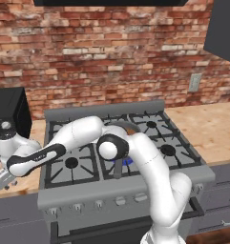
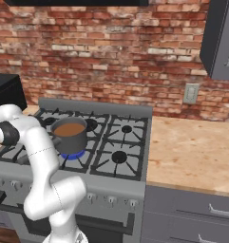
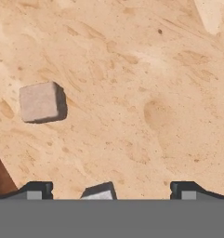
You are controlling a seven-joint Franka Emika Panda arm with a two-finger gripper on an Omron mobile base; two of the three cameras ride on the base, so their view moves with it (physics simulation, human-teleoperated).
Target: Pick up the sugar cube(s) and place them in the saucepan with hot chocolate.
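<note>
Pale wood counter (image 3: pixel 146 93) spreads under the hand camera, and the gripper (image 3: pixel 108 191) hangs low over it with its jaws spread wide, holding nothing. Between the fingertips, at the very bottom of that view, pokes the top of one sugar cube (image 3: pixel 98 191); a second cube (image 3: pixel 39 102) sits on the bare wood farther off, up and to the left in that tilted frame. From the left base view the arm reaches left of the stove (image 1: pixel 126 186), its hand low over the counter edge there. Farther back, the saucepan (image 2: pixel 69 135) stands on a lit front burner, brown liquid inside (well apart from both cubes). My judgement: the pick is in hand, so the next move calls for settling around the nearer cube and closing squarely, since so small a piece could easily squirt sideways.
</note>
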